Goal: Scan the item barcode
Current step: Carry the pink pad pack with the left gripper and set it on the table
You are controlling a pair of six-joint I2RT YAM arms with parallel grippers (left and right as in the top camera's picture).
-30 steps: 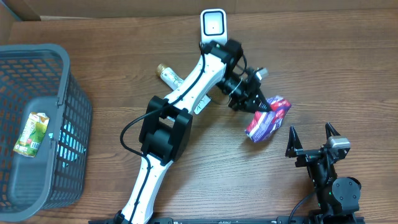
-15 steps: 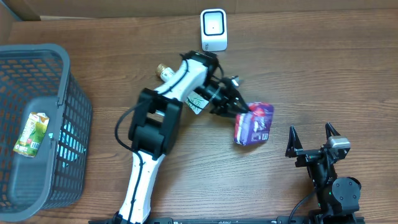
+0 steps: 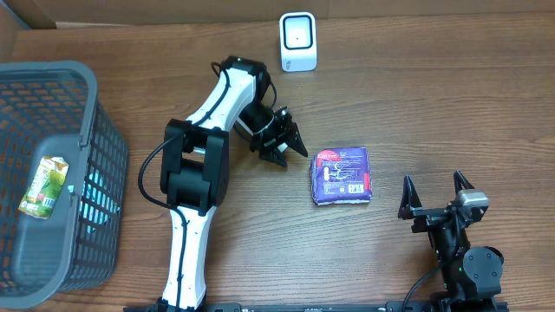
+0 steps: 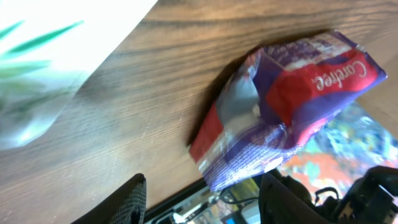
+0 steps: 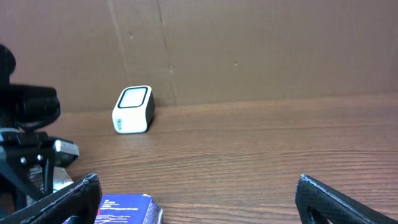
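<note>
Three other things stand on the wooden table (image 3: 434,95) besides your item. One is a small white scanner (image 3: 297,41) with rounded corners and a grey window, upright at the far edge against the brown cardboard wall (image 5: 249,50). Another is a dark grey plastic basket (image 3: 104,139) of open lattice on your far left. Inside the basket you can see a green and white drink carton (image 3: 44,187) lying flat. Beside it is a blue object (image 3: 94,198), too hidden behind the lattice to name.

Your item, the soft purple package (image 3: 342,175), lies flat near the middle of the table with a white label patch facing up, well apart from the scanner. Bare wood grain runs from the package to the scanner, and the white left arm (image 3: 208,113) stretches across the table to the left of that line.

Your left gripper (image 3: 292,156) is just left of the package, its black fingers parted and holding nothing, so the package lies free of them. From the left wrist the wrapper looks glossy and crinkled, purple with a red band and white lettering. A blurred white and green shape (image 4: 37,68) fills that view's upper left corner; it is the third thing, a tube lying under the left arm.

Your right gripper (image 3: 433,179) sits near the front right edge, jaws spread wide and empty, right of the package and not touching it.
</note>
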